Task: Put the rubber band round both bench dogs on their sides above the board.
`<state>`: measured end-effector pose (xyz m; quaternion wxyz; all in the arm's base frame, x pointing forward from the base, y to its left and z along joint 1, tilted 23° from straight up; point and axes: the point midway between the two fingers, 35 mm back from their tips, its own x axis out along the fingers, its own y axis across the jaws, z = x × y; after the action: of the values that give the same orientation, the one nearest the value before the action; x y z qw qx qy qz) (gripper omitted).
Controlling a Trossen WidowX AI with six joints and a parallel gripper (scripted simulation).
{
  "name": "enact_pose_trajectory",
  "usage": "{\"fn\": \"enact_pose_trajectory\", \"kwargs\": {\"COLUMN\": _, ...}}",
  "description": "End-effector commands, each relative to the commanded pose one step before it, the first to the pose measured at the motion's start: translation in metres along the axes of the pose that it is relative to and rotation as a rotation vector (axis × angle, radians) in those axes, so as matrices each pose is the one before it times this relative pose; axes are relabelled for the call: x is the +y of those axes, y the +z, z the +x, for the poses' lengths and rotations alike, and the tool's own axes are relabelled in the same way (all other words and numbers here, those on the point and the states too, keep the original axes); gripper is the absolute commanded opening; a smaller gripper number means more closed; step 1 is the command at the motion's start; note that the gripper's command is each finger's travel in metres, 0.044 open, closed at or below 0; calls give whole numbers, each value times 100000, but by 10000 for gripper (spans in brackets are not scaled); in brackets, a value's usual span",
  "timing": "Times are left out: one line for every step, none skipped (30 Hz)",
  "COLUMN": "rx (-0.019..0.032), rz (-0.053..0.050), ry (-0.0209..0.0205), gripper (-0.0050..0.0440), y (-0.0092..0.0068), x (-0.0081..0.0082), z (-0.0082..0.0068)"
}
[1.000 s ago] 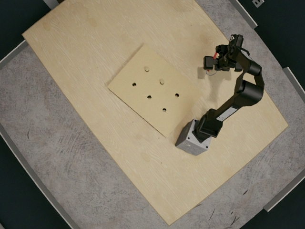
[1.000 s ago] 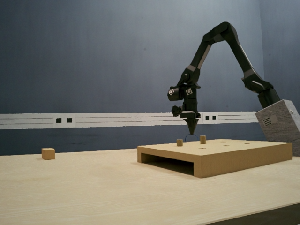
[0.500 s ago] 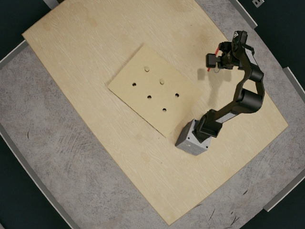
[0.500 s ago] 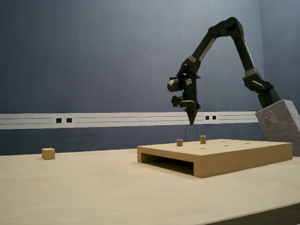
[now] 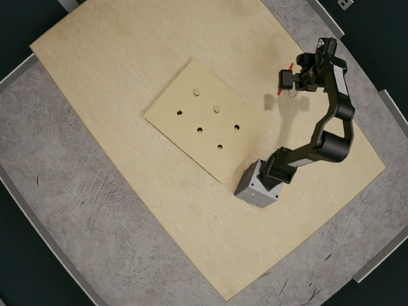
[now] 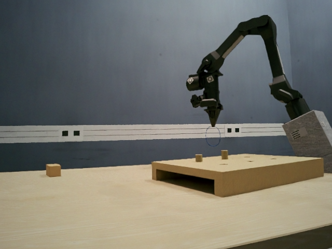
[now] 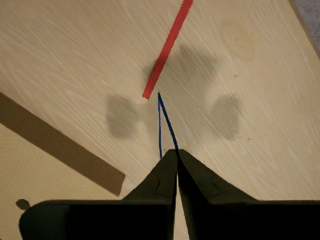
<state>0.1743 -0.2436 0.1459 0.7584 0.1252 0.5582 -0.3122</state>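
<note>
Carrying the rubber band (image 6: 212, 136) clamped in the claw (image 6: 212, 123), next needing transport over the bench dogs (image 6: 224, 154).

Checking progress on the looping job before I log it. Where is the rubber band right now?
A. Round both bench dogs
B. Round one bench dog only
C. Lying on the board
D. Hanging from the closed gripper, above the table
D: the band hangs as a loop from the shut gripper, and both dogs on the board stand bare.
</note>
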Motion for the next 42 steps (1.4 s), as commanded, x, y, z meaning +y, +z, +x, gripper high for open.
{"fn": "enact_pose_trajectory", "kwargs": {"rx": -3564, "rz": 428, "ry": -1192, "gripper": -50, "y": 299, "x": -117, "z": -1994}}
{"fn": "enact_pose_trajectory", "kwargs": {"rx": 3, "rz": 1, "ry": 2, "gripper": -50, "y": -91, "x": 22, "z": -320}}
{"fn": "enact_pose_trajectory", "kwargs": {"rx": 0, "rz": 1, "ry": 1, "gripper": -50, "y": -94, "x": 22, "z": -320}}
{"fn": "enact_pose_trajectory", "kwargs": {"rx": -171, "rz": 26, "ry": -81, "gripper": -50, "y": -55, "x": 13, "z": -315}}
{"fn": "enact_pose_trajectory", "kwargs": {"rx": -519, "rz": 78, "ry": -245, "gripper": -50, "y": 28, "x": -7, "z": -307}}
{"fn": "enact_pose_trajectory", "kwargs": {"rx": 791, "rz": 207, "ry": 352, "gripper": -50, "y": -115, "x": 201, "z": 364}}
{"fn": "enact_pose_trajectory", "kwargs": {"rx": 1503, "rz": 419, "ry": 394, "gripper": -50, "y": -296, "x": 299, "z": 525}}
{"fn": "enact_pose_trajectory", "kwargs": {"rx": 806, "rz": 842, "ry": 314, "gripper": -50, "y": -89, "x": 390, "z": 347}}
{"fn": "enact_pose_trajectory", "kwargs": {"rx": 875, "rz": 1208, "ry": 480, "gripper": -50, "y": -111, "x": 563, "z": 359}}
{"fn": "enact_pose_trajectory", "kwargs": {"rx": 414, "rz": 1675, "ry": 338, "gripper": -50, "y": -96, "x": 696, "z": 66}}
{"fn": "enact_pose_trajectory", "kwargs": {"rx": 477, "rz": 1930, "ry": 346, "gripper": -50, "y": -145, "x": 796, "z": 72}}
{"fn": "enact_pose_trajectory", "kwargs": {"rx": 552, "rz": 1934, "ry": 306, "gripper": -50, "y": -199, "x": 793, "z": 68}}
{"fn": "enact_pose_trajectory", "kwargs": {"rx": 0, "rz": 0, "ry": 0, "gripper": -50, "y": 0, "x": 0, "z": 0}}
{"fn": "enact_pose_trajectory", "kwargs": {"rx": 0, "rz": 0, "ry": 0, "gripper": -50, "y": 0, "x": 0, "z": 0}}
{"fn": "enact_pose_trajectory", "kwargs": {"rx": -12, "rz": 2002, "ry": 239, "gripper": -50, "y": -184, "x": 768, "z": -39}}
{"fn": "enact_pose_trajectory", "kwargs": {"rx": 170, "rz": 1995, "ry": 227, "gripper": -50, "y": -259, "x": 759, "z": -36}}
{"fn": "enact_pose_trajectory", "kwargs": {"rx": 559, "rz": 1957, "ry": 176, "gripper": -50, "y": -320, "x": 754, "z": 55}}
{"fn": "enact_pose_trajectory", "kwargs": {"rx": 423, "rz": 1979, "ry": 137, "gripper": -50, "y": -331, "x": 740, "z": 51}}
{"fn": "enact_pose_trajectory", "kwargs": {"rx": 399, "rz": 1989, "ry": 95, "gripper": -50, "y": -367, "x": 723, "z": 47}}
{"fn": "enact_pose_trajectory", "kwargs": {"rx": 371, "rz": 2000, "ry": 55, "gripper": -50, "y": -403, "x": 704, "z": 42}}
{"fn": "enact_pose_trajectory", "kwargs": {"rx": 338, "rz": 2012, "ry": 18, "gripper": -50, "y": -438, "x": 683, "z": 37}}
{"fn": "enact_pose_trajectory", "kwargs": {"rx": 301, "rz": 2025, "ry": -17, "gripper": -50, "y": -472, "x": 660, "z": 32}}
{"fn": "enact_pose_trajectory", "kwargs": {"rx": 260, "rz": 2039, "ry": -48, "gripper": -50, "y": -505, "x": 635, "z": 27}}
{"fn": "enact_pose_trajectory", "kwargs": {"rx": 215, "rz": 2054, "ry": -75, "gripper": -50, "y": -538, "x": 608, "z": 22}}
{"fn": "enact_pose_trajectory", "kwargs": {"rx": 165, "rz": 2071, "ry": -98, "gripper": -50, "y": -569, "x": 579, "z": 17}}
{"fn": "enact_pose_trajectory", "kwargs": {"rx": 112, "rz": 2091, "ry": -117, "gripper": -50, "y": -599, "x": 549, "z": 12}}
{"fn": "enact_pose_trajectory", "kwargs": {"rx": 54, "rz": 2112, "ry": -129, "gripper": -50, "y": -628, "x": 516, "z": 7}}
{"fn": "enact_pose_trajectory", "kwargs": {"rx": -7, "rz": 1898, "ry": -136, "gripper": -50, "y": -655, "x": 481, "z": 1}}
{"fn": "enact_pose_trajectory", "kwargs": {"rx": -66, "rz": 1731, "ry": -130, "gripper": -50, "y": -652, "x": 428, "z": -4}}
{"fn": "enact_pose_trajectory", "kwargs": {"rx": 0, "rz": 0, "ry": 0, "gripper": -50, "y": 0, "x": 0, "z": 0}}
{"fn": "enact_pose_trajectory", "kwargs": {"rx": 0, "rz": 0, "ry": 0, "gripper": -50, "y": 0, "x": 0, "z": 0}}
{"fn": "enact_pose_trajectory", "kwargs": {"rx": 414, "rz": 2348, "ry": -659, "gripper": -50, "y": -683, "x": 381, "z": 151}}
{"fn": "enact_pose_trajectory", "kwargs": {"rx": -585, "rz": 2352, "ry": 288, "gripper": -50, "y": -685, "x": 364, "z": -132}}
{"fn": "enact_pose_trajectory", "kwargs": {"rx": -396, "rz": 2295, "ry": 65, "gripper": -50, "y": -729, "x": 327, "z": -63}}
{"fn": "enact_pose_trajectory", "kwargs": {"rx": -340, "rz": 2271, "ry": -57, "gripper": -50, "y": -760, "x": 284, "z": -28}}
{"fn": "enact_pose_trajectory", "kwargs": {"rx": -412, "rz": 1822, "ry": -15, "gripper": -50, "y": -775, "x": 238, "z": -34}}
{"fn": "enact_pose_trajectory", "kwargs": {"rx": -446, "rz": 1381, "ry": 32, "gripper": -50, "y": -729, "x": 182, "z": -38}}
{"fn": "enact_pose_trajectory", "kwargs": {"rx": -361, "rz": 1719, "ry": -107, "gripper": -50, "y": -657, "x": 128, "z": -1}}
{"fn": "enact_pose_trajectory", "kwargs": {"rx": -383, "rz": 1761, "ry": -140, "gripper": -50, "y": -652, "x": 93, "z": 9}}
{"fn": "enact_pose_trajectory", "kwargs": {"rx": -504, "rz": 1866, "ry": 100, "gripper": -50, "y": -631, "x": 63, "z": -34}}
{"fn": "enact_pose_trajectory", "kwargs": {"rx": -573, "rz": 1855, "ry": 289, "gripper": -50, "y": -611, "x": 34, "z": -64}}
{"fn": "enact_pose_trajectory", "kwargs": {"rx": -507, "rz": 2260, "ry": 267, "gripper": -50, "y": -529, "x": 4, "z": -52}}
